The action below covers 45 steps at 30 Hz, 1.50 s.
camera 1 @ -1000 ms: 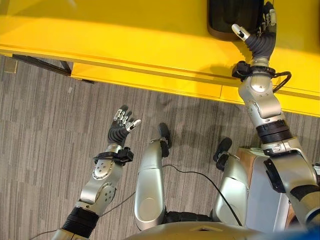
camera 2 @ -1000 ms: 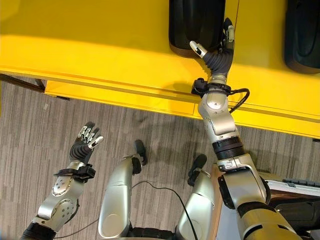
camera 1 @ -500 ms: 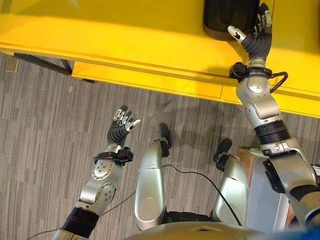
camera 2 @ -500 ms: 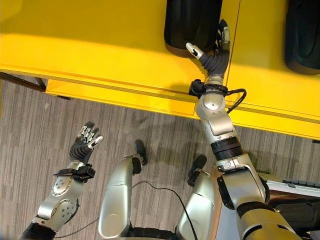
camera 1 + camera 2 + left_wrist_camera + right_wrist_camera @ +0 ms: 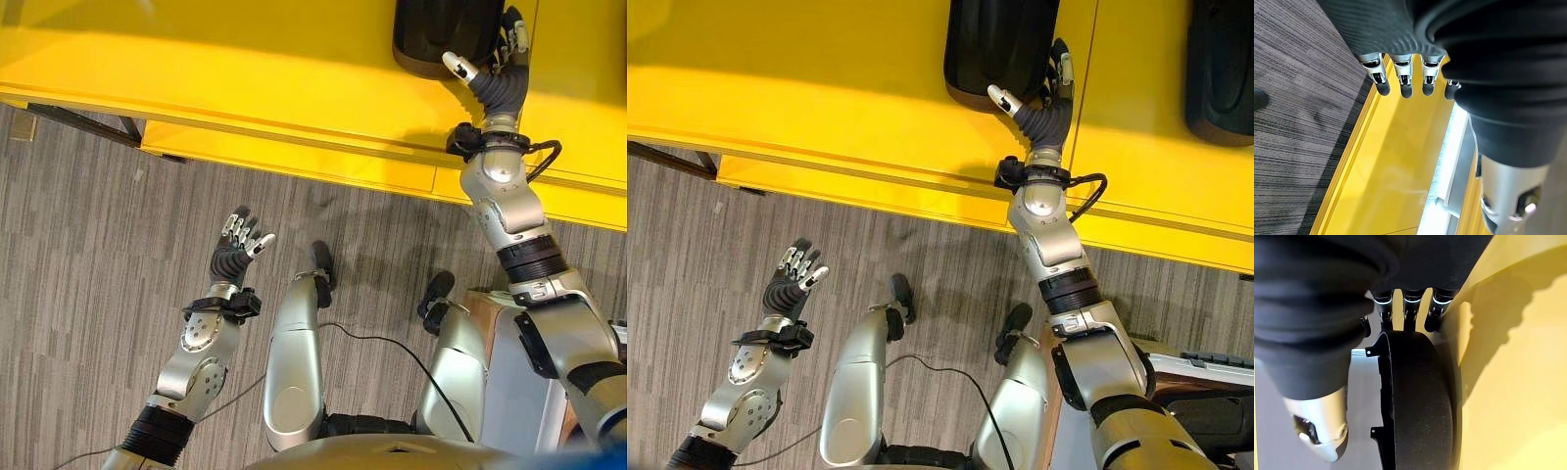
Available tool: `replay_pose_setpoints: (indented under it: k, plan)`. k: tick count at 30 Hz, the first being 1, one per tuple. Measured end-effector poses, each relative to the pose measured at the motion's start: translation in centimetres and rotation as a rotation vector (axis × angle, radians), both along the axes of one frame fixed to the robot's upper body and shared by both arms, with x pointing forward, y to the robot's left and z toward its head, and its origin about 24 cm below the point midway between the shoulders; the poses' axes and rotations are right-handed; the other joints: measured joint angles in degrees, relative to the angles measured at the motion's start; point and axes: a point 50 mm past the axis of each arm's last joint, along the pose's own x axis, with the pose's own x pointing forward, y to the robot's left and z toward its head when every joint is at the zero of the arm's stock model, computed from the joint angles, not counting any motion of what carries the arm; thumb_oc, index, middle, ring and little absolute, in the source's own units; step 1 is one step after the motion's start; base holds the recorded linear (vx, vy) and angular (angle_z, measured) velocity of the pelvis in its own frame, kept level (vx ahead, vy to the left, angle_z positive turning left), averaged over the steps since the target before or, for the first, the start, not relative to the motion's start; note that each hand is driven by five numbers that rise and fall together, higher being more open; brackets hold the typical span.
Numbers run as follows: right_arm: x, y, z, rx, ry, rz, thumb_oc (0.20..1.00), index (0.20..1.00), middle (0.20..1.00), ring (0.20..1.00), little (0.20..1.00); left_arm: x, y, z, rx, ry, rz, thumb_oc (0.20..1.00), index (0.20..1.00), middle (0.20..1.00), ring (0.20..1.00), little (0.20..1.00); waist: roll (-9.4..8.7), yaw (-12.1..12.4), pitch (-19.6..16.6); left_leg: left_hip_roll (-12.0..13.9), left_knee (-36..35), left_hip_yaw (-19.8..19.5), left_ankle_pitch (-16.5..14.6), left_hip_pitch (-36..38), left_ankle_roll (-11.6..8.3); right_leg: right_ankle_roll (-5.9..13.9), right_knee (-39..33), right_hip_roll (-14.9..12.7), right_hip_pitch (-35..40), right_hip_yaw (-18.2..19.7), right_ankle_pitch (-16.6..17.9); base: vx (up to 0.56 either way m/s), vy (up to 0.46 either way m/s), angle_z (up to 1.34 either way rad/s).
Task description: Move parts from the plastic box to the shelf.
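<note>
Right eye view: yellow shelf (image 5: pixel 823 88) spans the top, a black part (image 5: pixel 1004 44) lying on it. Right arm stretches up, right hand (image 5: pixel 1043 98) against the part's edge, fingers along its right side, thumb spread wide. Left hand (image 5: pixel 794 274) hangs over the carpet, fingers relaxed and apart, holding nothing.

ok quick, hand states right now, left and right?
Left hand: open, holding nothing, raised over the floor.
Right hand: open, against the black part on the yellow shelf.
</note>
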Motion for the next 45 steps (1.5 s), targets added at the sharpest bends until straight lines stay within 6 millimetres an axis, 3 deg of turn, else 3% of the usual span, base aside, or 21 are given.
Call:
replay_pose_setpoints:
  k: [9,15,20,30,37,42,45]
  plan:
    - [-0.1,-0.2,0.2,0.0,-0.01,-0.014,1.0,1.0,1.0,1.0,1.0,0.0,-0.1,0.0,-0.005,0.0,0.001,1.0,1.0,1.0,1.0,1.0,0.0,-0.2,0.0,0.0,0.0,0.0,0.0,0.0,-0.01,0.01,0.0,0.0,-0.1,0.0,-0.1,0.0,0.0,0.0]
    - [-1.2,-1.5,-0.2,0.045,-0.036,-0.105,1.0,1.0,1.0,1.0,1.0,0.0,-0.1,-0.1,-0.007,0.002,0.009,1.0,1.0,1.0,1.0,1.0,-0.02,0.1,0.0,-0.1,-0.1,-0.1,-0.1,-0.1,-0.11,0.07,0.1,0.0,-0.1,0.0,-0.5,0.0,0.0,0.0]
    - [-3.2,-2.4,1.2,0.052,-0.164,-0.228,1.0,1.0,1.0,1.0,1.0,0.0,0.0,0.0,-0.004,0.003,0.026,1.0,1.0,1.0,1.0,1.0,-0.09,-0.7,0.1,0.0,0.2,0.0,-0.4,-0.5,0.04,0.04,0.2,0.0,-0.5,0.0,-0.7,0.0,0.0,0.0]
    - [-5.7,-1.1,3.5,-0.045,-0.345,-0.299,1.0,1.0,1.0,1.0,1.0,0.0,0.0,0.1,0.009,-0.015,0.042,1.0,1.0,1.0,1.0,1.0,-0.14,-1.6,0.1,0.2,0.8,0.1,-0.5,-0.6,0.26,0.04,0.8,0.0,-0.8,0.3,-0.9,0.0,0.0,0.0]
    - [-7.4,-0.2,1.3,-0.087,-0.345,-0.201,1.0,1.0,1.0,1.0,1.0,0.0,-0.3,0.2,0.014,-0.023,0.041,1.0,1.0,1.0,1.0,1.0,-0.55,-1.9,0.3,0.2,1.0,0.1,-0.7,0.7,0.37,0.1,0.6,0.0,0.6,0.4,-0.9,0.01,0.002,0.0]
    - [-10.0,0.5,-3.5,-0.025,-0.224,-0.011,1.0,1.0,1.0,1.0,1.0,-0.2,-0.6,-0.2,-0.018,-0.015,0.05,1.0,1.0,1.0,1.0,1.0,-2.59,-3.3,0.6,0.0,-1.4,-0.1,-1.0,6.4,-0.57,1.01,-4.2,1.1,7.8,-0.8,0.2,0.05,0.011,0.02]
    - [-11.6,-0.8,-6.0,-0.03,-0.132,0.041,1.0,1.0,1.0,1.0,1.0,-0.3,-0.5,-0.3,-0.028,-0.015,0.058,1.0,1.0,1.0,1.0,1.0,-3.69,-4.4,0.5,-0.1,-3.2,-0.1,-1.1,9.2,-0.85,1.15,-8.5,1.9,12.1,-2.2,1.6,0.07,0.039,0.04]
